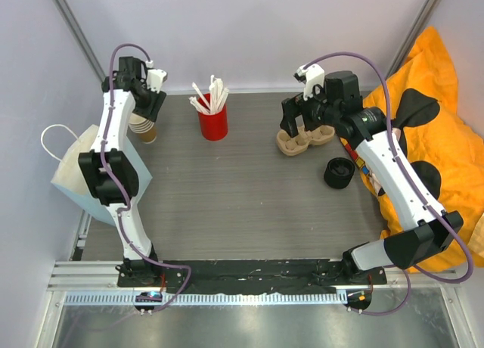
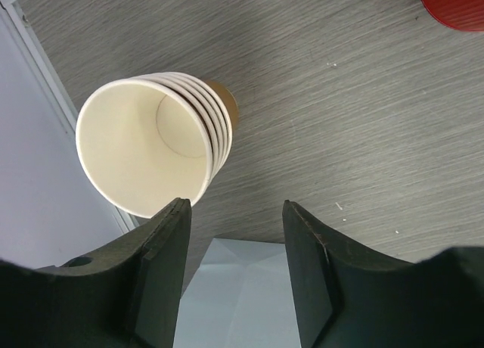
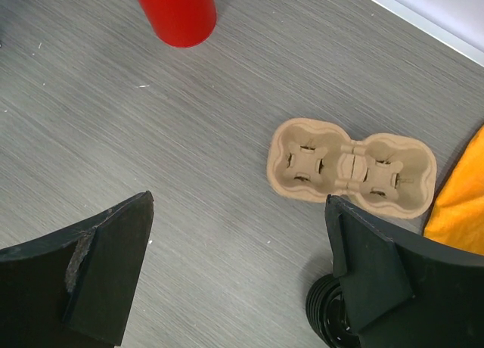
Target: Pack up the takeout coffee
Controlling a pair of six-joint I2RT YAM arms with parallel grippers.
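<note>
The takeout coffee cup [image 2: 144, 147] is the top one of a nested stack of tan paper cups with white insides, standing at the table's far left [image 1: 144, 130]. My left gripper [image 2: 234, 204] hangs over the table just beside the stack. Its jaws stand apart with nothing between them, and the left finger [image 2: 162, 250] is near the top cup's rim. My right gripper [image 3: 238, 199] is wide open and empty above the table, close to the moulded cardboard cup carrier [image 3: 352, 163]. In the top view that gripper [image 1: 305, 121] sits over the carrier [image 1: 306, 141].
A red cup of white sticks [image 1: 213, 125] stands at the back centre. A stack of black lids [image 1: 339, 172] lies right of centre. A pale blue paper bag [image 1: 72, 174] stands at the left edge, under my left arm. Orange cloth [image 1: 431, 98] fills the right side.
</note>
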